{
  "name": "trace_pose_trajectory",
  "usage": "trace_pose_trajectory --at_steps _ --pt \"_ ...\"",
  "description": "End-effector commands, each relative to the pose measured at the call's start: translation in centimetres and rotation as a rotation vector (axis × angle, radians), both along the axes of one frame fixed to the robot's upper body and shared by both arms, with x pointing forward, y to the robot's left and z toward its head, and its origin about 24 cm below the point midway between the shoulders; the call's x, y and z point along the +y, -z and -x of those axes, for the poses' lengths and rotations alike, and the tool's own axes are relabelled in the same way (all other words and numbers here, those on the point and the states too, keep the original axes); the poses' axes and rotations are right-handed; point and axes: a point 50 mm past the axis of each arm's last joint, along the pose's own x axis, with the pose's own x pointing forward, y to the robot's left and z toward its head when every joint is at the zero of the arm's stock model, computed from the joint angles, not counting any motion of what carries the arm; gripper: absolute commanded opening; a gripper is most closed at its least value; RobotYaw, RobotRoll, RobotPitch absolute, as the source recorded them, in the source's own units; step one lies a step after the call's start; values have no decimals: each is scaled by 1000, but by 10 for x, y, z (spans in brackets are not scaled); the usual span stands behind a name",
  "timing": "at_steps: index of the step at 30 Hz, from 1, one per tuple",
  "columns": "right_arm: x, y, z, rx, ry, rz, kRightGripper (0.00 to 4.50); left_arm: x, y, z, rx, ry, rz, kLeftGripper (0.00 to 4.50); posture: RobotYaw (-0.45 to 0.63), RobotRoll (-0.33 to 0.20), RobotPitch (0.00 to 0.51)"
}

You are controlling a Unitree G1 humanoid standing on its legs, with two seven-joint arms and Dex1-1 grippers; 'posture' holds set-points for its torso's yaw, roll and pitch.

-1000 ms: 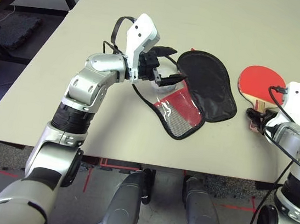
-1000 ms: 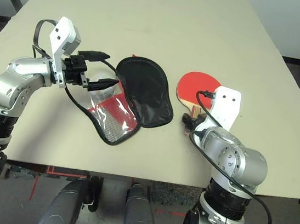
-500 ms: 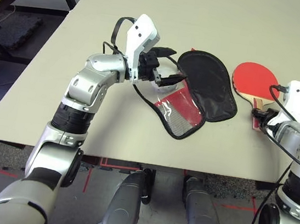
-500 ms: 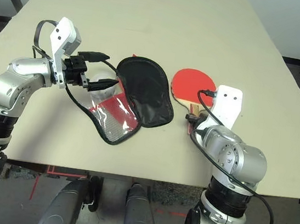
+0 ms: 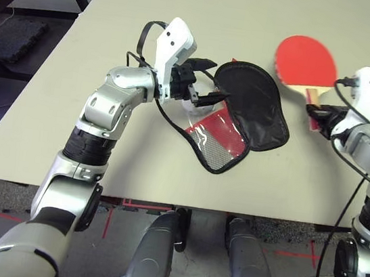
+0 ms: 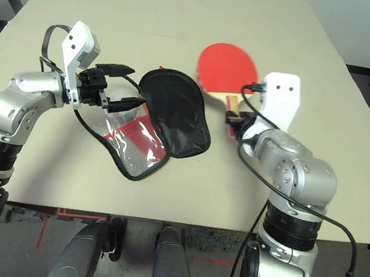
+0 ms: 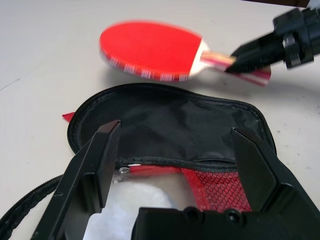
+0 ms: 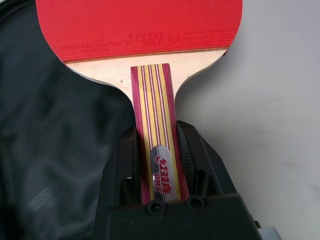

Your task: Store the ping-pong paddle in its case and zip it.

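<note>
Worktop (image 5: 189, 2): pale beige surface on which the case rests.

Case (image 5: 253, 110): red fabric pouch with black zipper edging, laid open near the middle of the worktop. The black-lined flap is spread flat and faces up. The other half, with red fabric and a mesh pocket (image 5: 221, 150), lies on the side nearer the robot. The zipper is undone.

Paddle (image 5: 306, 61): round red rubber face, pale wooden neck, handle striped red and yellow. It is held off the worktop, just beyond the far right edge of the case, with the face pointing away from the robot. A shadow is seen beneath it in the left wrist view. A silver label with red lettering is seen on the handle (image 8: 156, 150) in the right wrist view.

Right hand (image 5: 316, 115): clenched on the paddle handle, one black finger on each side of it.

Left hand (image 5: 206, 83): fingers (image 7: 97, 160) spread apart, gripping nothing, held at the left edge of the case over the open pouch. A black cable (image 5: 144, 34) is looped behind its white housing.
</note>
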Motion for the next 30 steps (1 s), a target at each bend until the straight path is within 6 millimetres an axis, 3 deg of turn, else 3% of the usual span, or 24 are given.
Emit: trace_pose_trajectory --at_steps 1,13,22,30 --pt "18 -3 0 -9 -109 23 1110 -3 3 -1 6 13 -21 4500 -78 0 210" --pt "44 7 -5 53 -196 32 1110 -3 5 1 12 7 -21 4500 -52 0 220" --pt "48 15 -1 93 -174 19 1110 1 6 2 17 -12 -21 4500 -43 0 230" --pt "39 20 1 108 -116 19 1110 2 6 2 19 -16 -24 4500 -47 0 231"
